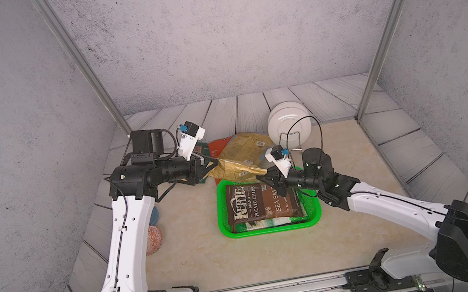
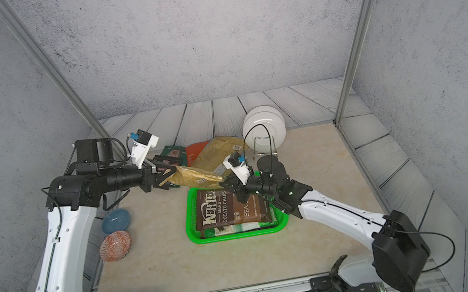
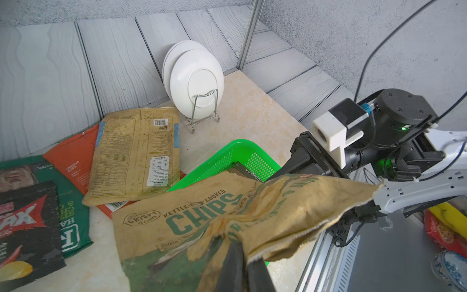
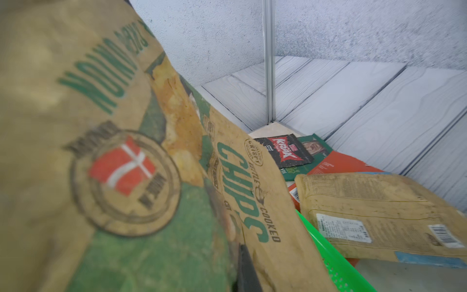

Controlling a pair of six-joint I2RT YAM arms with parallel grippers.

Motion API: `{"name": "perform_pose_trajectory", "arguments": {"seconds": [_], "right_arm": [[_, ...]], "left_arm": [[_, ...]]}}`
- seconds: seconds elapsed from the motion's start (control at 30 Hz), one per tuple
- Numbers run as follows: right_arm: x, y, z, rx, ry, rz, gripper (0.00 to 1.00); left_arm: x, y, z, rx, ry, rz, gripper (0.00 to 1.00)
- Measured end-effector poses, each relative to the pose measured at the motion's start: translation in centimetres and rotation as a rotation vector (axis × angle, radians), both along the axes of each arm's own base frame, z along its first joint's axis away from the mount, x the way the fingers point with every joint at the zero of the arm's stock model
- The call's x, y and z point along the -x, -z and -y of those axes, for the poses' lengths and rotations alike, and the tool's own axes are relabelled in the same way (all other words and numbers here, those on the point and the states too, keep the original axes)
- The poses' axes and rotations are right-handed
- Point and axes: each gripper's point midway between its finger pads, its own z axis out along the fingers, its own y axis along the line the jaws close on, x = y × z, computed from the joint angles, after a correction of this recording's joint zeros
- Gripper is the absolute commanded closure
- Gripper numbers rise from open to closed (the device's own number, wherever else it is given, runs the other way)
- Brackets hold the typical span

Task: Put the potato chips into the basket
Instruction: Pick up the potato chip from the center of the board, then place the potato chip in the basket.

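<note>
The left hand [image 1: 211, 165] pinches one crumpled end of a mustard-yellow crinkly chips bag [image 1: 235, 168], its fingers [image 3: 231, 268] nearly together on it. The right hand [image 1: 262, 177] clamps the opposite end, jaws narrow. The bag hangs stretched between them, over the far rim of the bright green rectangular mesh plastic basket [image 1: 222, 219] on the pale stone-look desk [image 1: 245, 257]. Inside the basket, a flat brown chips bag [image 1: 256, 207] lies atop another bag. Beyond it, a tan bag [image 1: 247, 146] and an orange-red bag [image 1: 216, 147] lie near upright white round plates [image 1: 286, 120]
</note>
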Motion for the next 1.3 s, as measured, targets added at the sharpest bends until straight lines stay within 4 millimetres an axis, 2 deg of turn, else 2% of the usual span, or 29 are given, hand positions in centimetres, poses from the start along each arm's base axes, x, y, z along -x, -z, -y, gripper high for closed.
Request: {"name": "perform_pose_trajectory", "arguments": {"seconds": [0.07,0.13,0.17,0.3,0.43,0.57,0.73,0.83,0.9,1.07,1.3], "right_arm": [[-0.1,-0.5,1.0,0.013,0.047,0.005,1.00],[-0.1,-0.7,1.9,0.041,0.087,0.000,1.00],[-0.2,-0.8,2.3,0.060,0.110,-0.006,1.00],[-0.5,-0.8,4.1,0.152,0.193,-0.025,1.00],[-0.6,-0.3,6.4,0.274,0.279,-0.062,1.00],[-0.4,0.1,8.6,0.371,0.360,-0.103,1.00],[0.1,0.9,10.5,0.471,0.460,-0.139,1.00],[0.2,1.4,10.8,0.523,0.513,-0.152,1.00],[0.0,1.7,10.7,0.550,0.551,-0.159,1.00],[-0.4,2.1,9.9,0.615,0.652,-0.147,1.00],[0.4,0.1,7.5,0.658,0.744,-0.077,1.00]], "left_arm": [[-0.2,-0.3,-0.1,0.000,-0.009,0.017,0.32],[-0.4,-0.5,-0.4,-0.006,-0.025,0.032,0.03],[-0.6,-0.5,-0.7,-0.012,-0.039,0.040,0.01],[-1.7,-0.6,-2.5,-0.047,-0.129,0.068,0.01],[-3.9,0.7,-6.1,-0.096,-0.282,0.061,0.01],[-5.8,5.7,-10.2,-0.184,-0.439,-0.029,0.01],[-5.5,13.8,-13.1,-0.283,-0.518,-0.186,0.01],[-4.1,17.7,-13.7,-0.337,-0.522,-0.254,0.01],[-3.1,19.2,-14.0,-0.364,-0.523,-0.274,0.01],[-1.9,20.7,-14.3,-0.386,-0.542,-0.274,0.01],[-1.8,22.7,-14.2,-0.361,-0.562,-0.326,0.01]]}}
